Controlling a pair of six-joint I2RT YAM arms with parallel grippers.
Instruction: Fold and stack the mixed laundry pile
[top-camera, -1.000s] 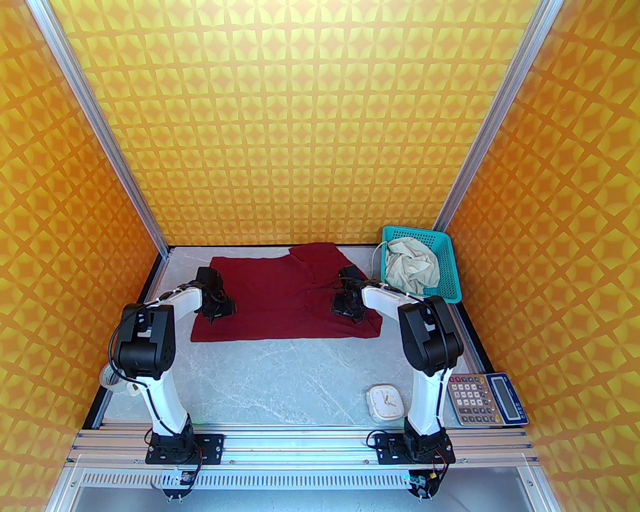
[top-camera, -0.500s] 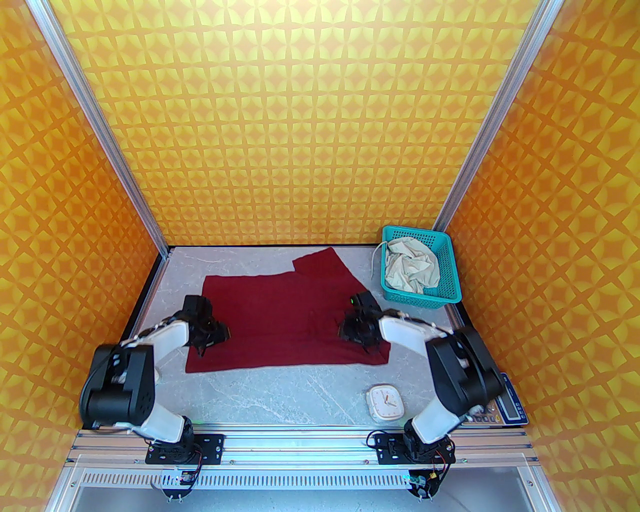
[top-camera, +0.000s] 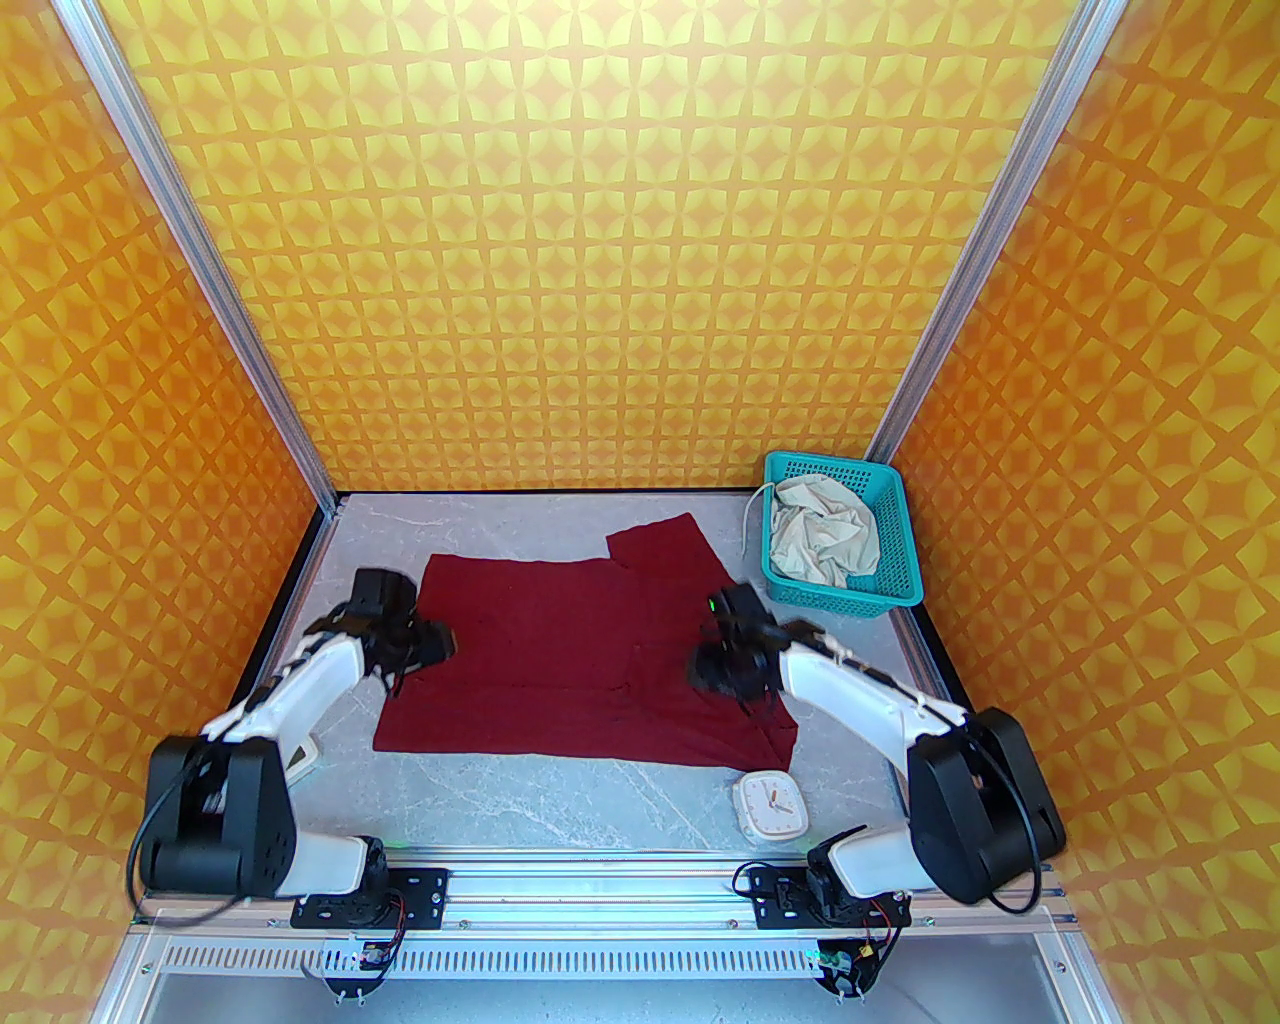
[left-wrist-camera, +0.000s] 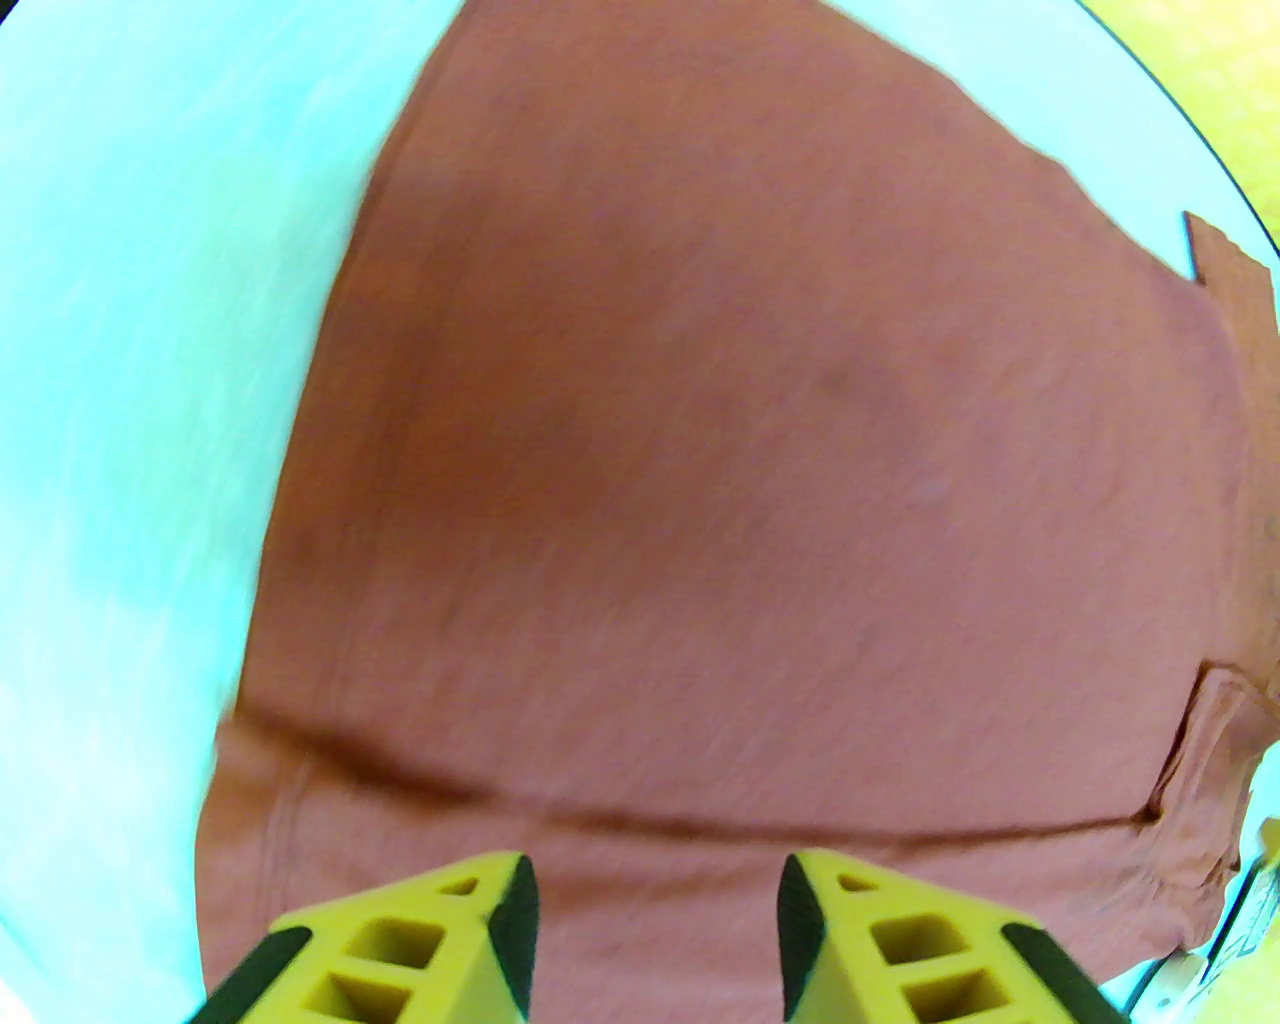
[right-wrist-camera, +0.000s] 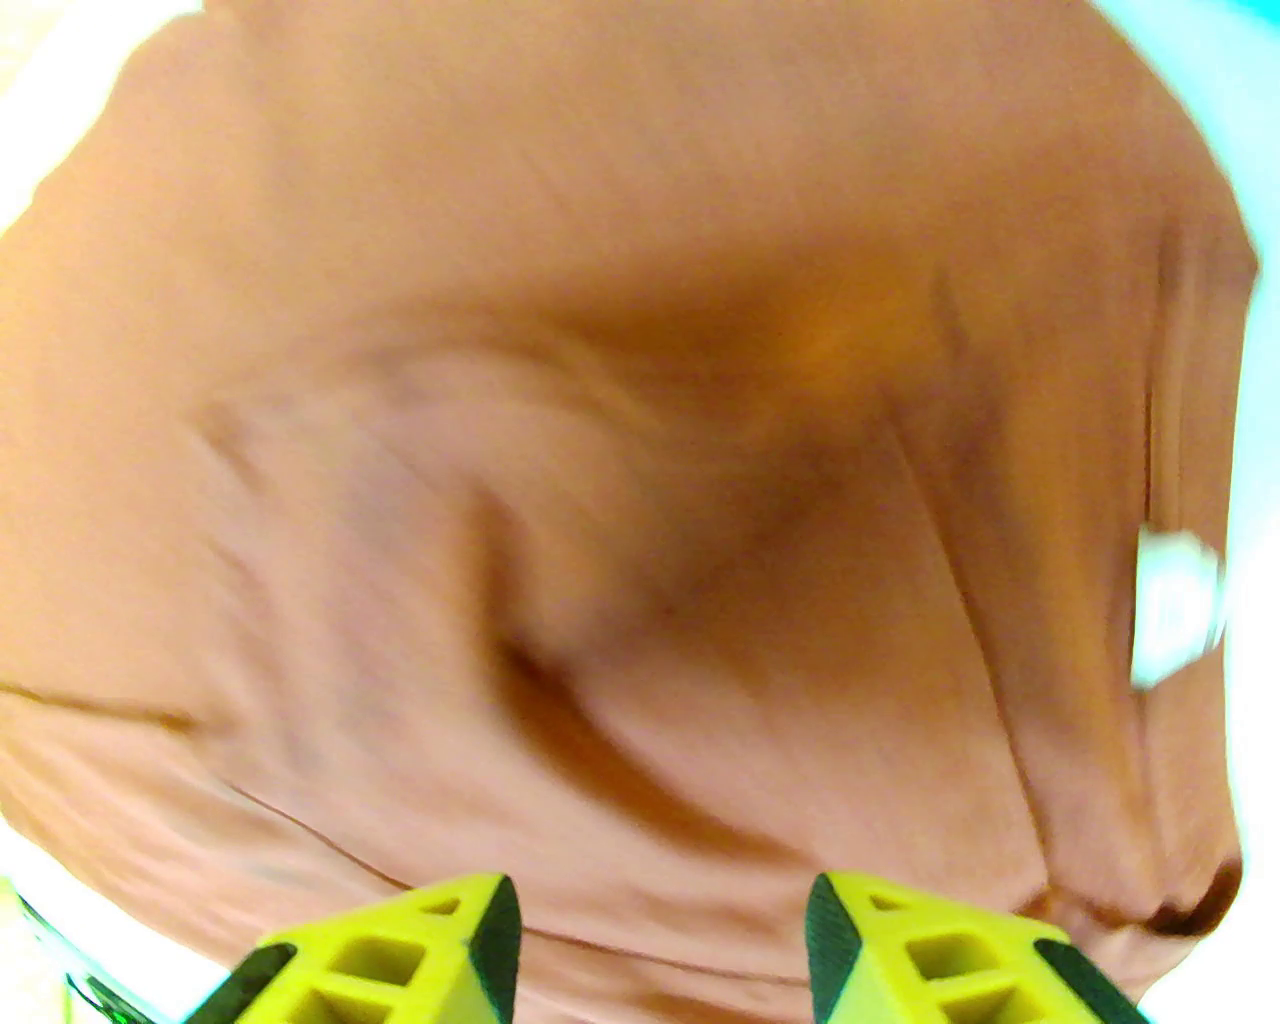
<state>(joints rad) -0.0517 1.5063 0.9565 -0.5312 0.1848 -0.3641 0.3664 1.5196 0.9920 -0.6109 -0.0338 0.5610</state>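
Landmark for all positions: teal basket (top-camera: 842, 596), at the far right corner of the table (top-camera: 560, 800).

Shorts (top-camera: 820, 528): cream, crumpled, inside the basket. A pale cord hangs over the basket's left wall.

Shirt (top-camera: 560, 650): dark red, spread on the table left of the basket and somewhat nearer the arm bases. One flap reaches up toward the basket's left wall without touching it. The left part lies mostly smooth. The right part is wrinkled, with folds bunched at the near right corner.

Left gripper (top-camera: 415, 665): well to the left of the basket, low over the shirt's left edge. In the left wrist view its yellow fingers (left-wrist-camera: 440, 930) stand apart, with nothing between them but flat red cloth and a hem seam crossing just ahead. Whether the tips press the cloth, cannot tell.

Right gripper (top-camera: 735, 680): near the basket on its near-left side, low over the shirt's wrinkled right part. In the right wrist view its fingers (right-wrist-camera: 930, 960) stand apart, empty gap, creased cloth ahead. That view is blurred.

Clock (top-camera: 768, 803): white, nearer the arm bases than the basket, just beside the shirt's near right corner.
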